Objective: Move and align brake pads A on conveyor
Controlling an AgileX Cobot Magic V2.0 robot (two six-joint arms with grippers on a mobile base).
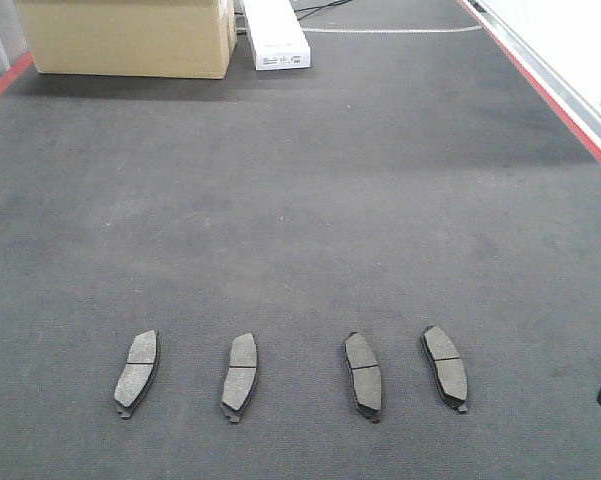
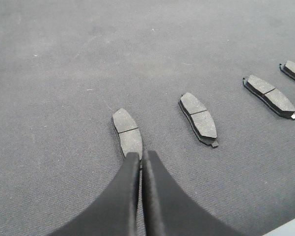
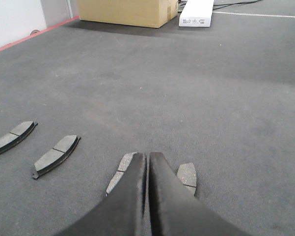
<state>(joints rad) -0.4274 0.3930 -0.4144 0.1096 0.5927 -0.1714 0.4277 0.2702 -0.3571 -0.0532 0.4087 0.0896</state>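
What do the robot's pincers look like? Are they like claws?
A bit like claws! Each wrist camera shows its own pincer: the left pincer and the right pincer. Both have two smooth, matte black fingers, wide at the bottom and curving in to narrow tips, like a beak. No cables, stickers or writing show on them. The arms themselves are out of view.

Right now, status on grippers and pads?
Left gripper shut, empty; right gripper likewise. Four brake pads in a row on conveyor, untouched. Cardboard box far off, no obstruction.
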